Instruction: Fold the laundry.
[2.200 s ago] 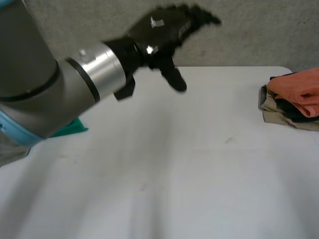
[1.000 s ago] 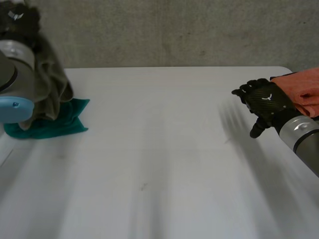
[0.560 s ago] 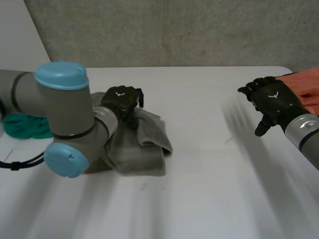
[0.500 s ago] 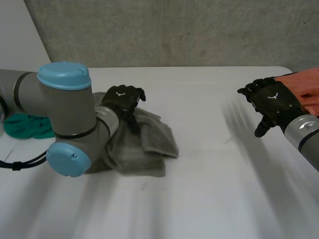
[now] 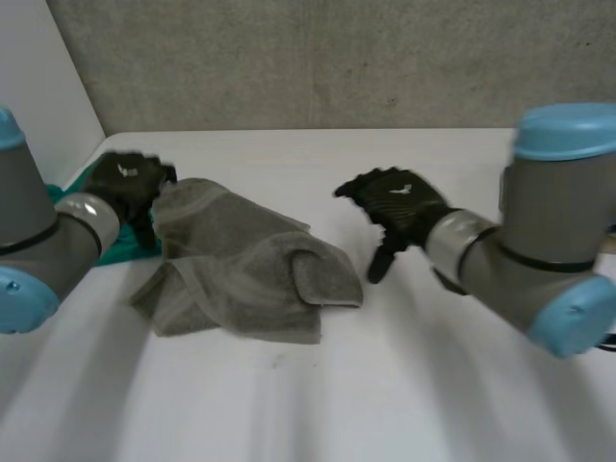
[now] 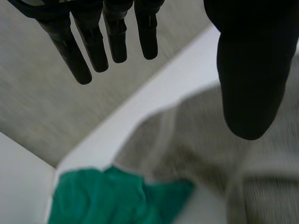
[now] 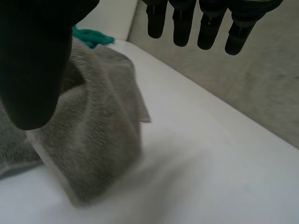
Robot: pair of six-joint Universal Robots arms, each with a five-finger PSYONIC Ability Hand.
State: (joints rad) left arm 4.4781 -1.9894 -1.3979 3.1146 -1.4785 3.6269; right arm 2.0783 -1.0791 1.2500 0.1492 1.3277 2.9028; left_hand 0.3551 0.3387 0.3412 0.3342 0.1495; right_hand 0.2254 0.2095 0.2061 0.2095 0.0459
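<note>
We see the grey towel (image 5: 245, 274) crumpled on the table (image 5: 433, 385). Left hand (image 5: 130, 183) at one edge, right hand (image 5: 395, 207) near the opposite; both released, fingers straight.

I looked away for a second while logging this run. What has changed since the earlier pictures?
The left hand let go of the grey towel and drew back left, beside the green cloth. The right hand swung in from the right side of the table and hangs open near the towel's right edge. Towel and green cloth stayed roughly where they lay.
</note>
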